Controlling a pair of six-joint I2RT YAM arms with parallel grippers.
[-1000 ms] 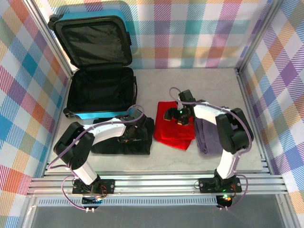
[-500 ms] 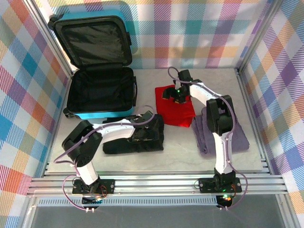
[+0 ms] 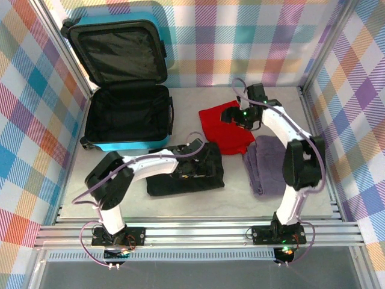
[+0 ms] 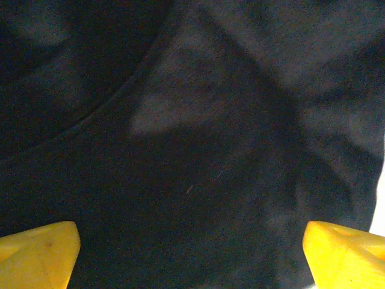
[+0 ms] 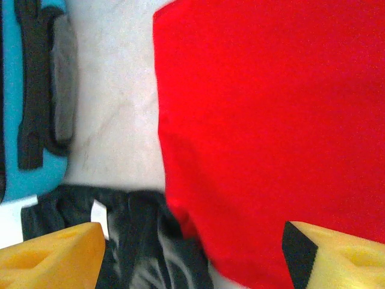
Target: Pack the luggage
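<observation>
Luggage (image 3: 123, 117), a turquoise hard-shell case with black lining, lies open in the upper left of the top view. Its base rests on the table (image 3: 198, 99) and its lid stands propped against the checked back wall, so the opened case runs up and down the frame with its front lip facing the lower edge. No clothing shows inside it. Three folded garments lie on the table to its right: a black garment (image 3: 180, 180) at lower centre, a red garment (image 3: 219, 129) above and right of it, and a purple garment (image 3: 271, 162) at the right. The left pincer (image 3: 201, 165) sits on the right part of the black garment. In its wrist view the yellow fingertips (image 4: 36, 253) stand wide apart at the two lower corners with dark cloth across the gap, so it is spread with nothing clamped. The right pincer (image 3: 240, 115) hangs over the upper right edge of the red garment, likewise spread wide; its wrist view has red cloth between the tips and a blue corner of the case at the upper left. From both pincers the luggage lies up and to the left. The left pincer is judged the nearer, since the front lip of the base is near the black garment's upper left corner. Packing is judged barely begun, each garment needing carriage up-left over that lip.
</observation>
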